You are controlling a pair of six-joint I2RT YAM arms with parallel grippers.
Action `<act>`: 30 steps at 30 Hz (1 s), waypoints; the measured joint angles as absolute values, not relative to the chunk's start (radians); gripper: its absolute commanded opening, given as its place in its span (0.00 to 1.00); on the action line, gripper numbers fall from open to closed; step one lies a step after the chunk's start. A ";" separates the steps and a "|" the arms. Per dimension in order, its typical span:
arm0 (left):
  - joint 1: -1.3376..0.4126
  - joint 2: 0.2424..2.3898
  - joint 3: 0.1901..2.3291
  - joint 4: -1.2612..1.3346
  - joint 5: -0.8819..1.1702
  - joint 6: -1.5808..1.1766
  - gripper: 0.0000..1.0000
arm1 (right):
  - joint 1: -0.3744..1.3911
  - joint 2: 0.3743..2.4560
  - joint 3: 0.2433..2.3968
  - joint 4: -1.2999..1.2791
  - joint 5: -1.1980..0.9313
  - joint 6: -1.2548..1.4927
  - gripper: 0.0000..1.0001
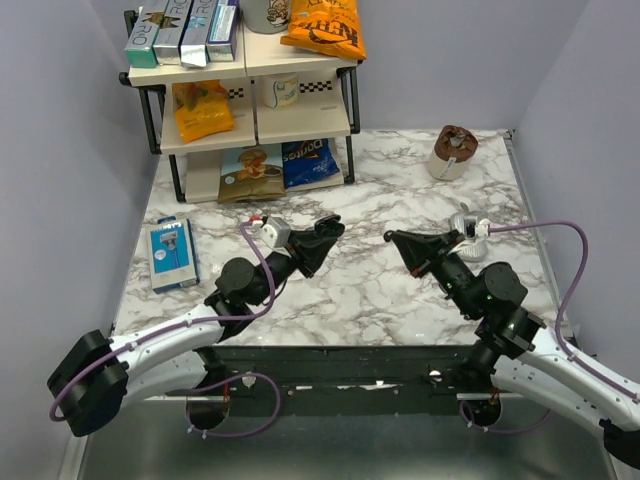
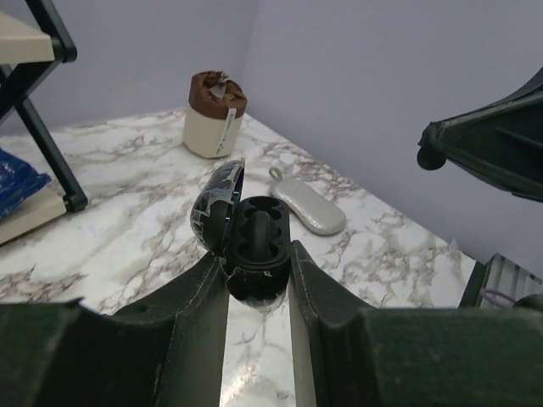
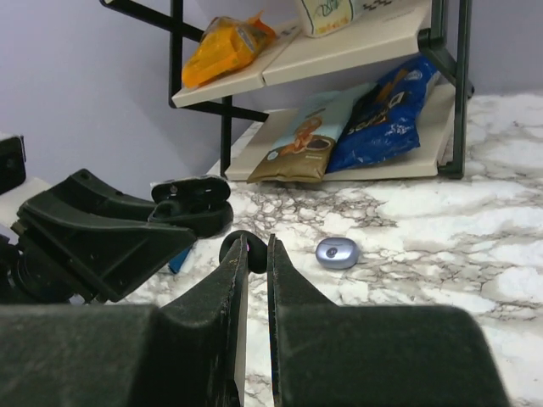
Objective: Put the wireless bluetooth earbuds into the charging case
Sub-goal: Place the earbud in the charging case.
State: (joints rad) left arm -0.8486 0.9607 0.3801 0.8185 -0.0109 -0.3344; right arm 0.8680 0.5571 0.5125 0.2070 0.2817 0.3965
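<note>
My left gripper (image 2: pixel 259 264) is shut on the black charging case (image 2: pixel 251 242), held above the table with its lid tipped open to the left and its moulded hollows facing up. In the top view the left gripper (image 1: pixel 326 236) points right, and the case (image 3: pixel 192 200) also shows in the right wrist view. My right gripper (image 3: pixel 254 253) is shut on a small glossy black earbud (image 3: pixel 246 251), pinched at the fingertips. The right gripper (image 1: pixel 393 238) faces the left one across a short gap. The earbud (image 2: pixel 431 158) hangs to the right of the case and above it.
A lilac-blue pebble-shaped case (image 3: pixel 337 253) lies on the marble beyond my right fingers. A pale oblong object (image 2: pixel 310 204) and a brown-topped cup (image 1: pixel 452 152) sit at the back right. A snack shelf (image 1: pixel 250 90) stands at the back left, a blue box (image 1: pixel 172 253) at the left edge.
</note>
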 measured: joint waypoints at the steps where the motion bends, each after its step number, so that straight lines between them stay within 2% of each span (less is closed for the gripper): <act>1: -0.851 0.980 0.389 0.840 -0.007 -0.333 0.00 | 0.870 0.558 0.509 0.219 0.281 0.381 0.01; 13: -0.893 1.189 0.485 1.028 0.039 -0.334 0.00 | 0.871 0.619 0.500 0.379 0.257 0.313 0.01; 30: -0.936 1.265 0.516 1.127 0.061 -0.334 0.00 | 0.871 0.712 0.499 0.510 0.212 0.339 0.01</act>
